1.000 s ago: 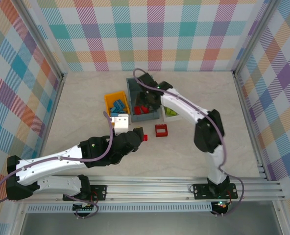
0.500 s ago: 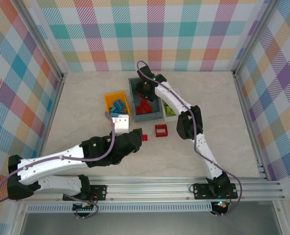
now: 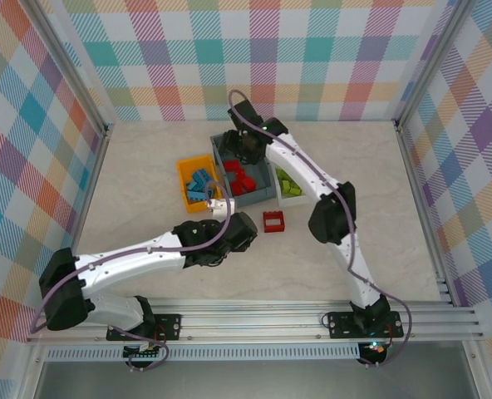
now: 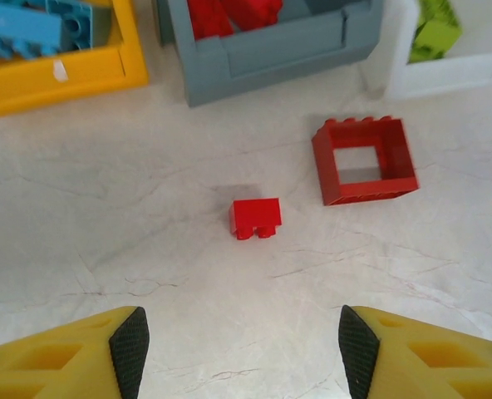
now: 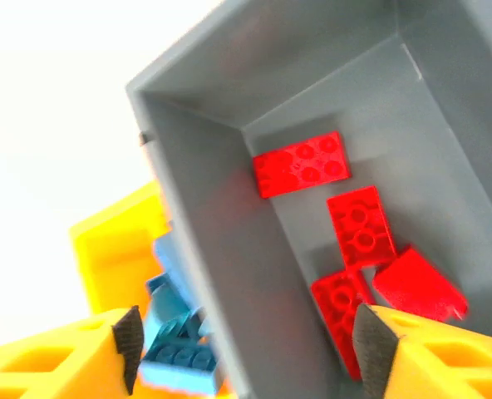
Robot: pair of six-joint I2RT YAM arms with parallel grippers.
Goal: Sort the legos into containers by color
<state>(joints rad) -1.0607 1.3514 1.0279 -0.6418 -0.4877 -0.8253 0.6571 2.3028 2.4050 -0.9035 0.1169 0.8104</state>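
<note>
My left gripper [image 4: 243, 349] hangs over the table [image 4: 105, 208], jaws apart and empty. A small red brick [image 4: 255, 218] lies just ahead of it, with a red square frame brick [image 4: 365, 160] near it on the right. My right gripper [image 5: 250, 349], jaws also apart and empty, hovers over the grey bin [image 5: 204, 249], which holds red bricks [image 5: 302, 165]. Blue bricks [image 4: 30, 25] lie in the yellow bin [image 4: 63, 79], and lime bricks [image 4: 435, 29] in the white bin [image 4: 445, 76].

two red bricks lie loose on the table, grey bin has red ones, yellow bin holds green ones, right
Not quite: the left wrist view shows the orange-yellow plastic bin holding blue studded bricks, not green. The rest stands: a small red brick and a red square frame brick lie loose on the table, and the grey-blue plastic bin holds red bricks.
</note>
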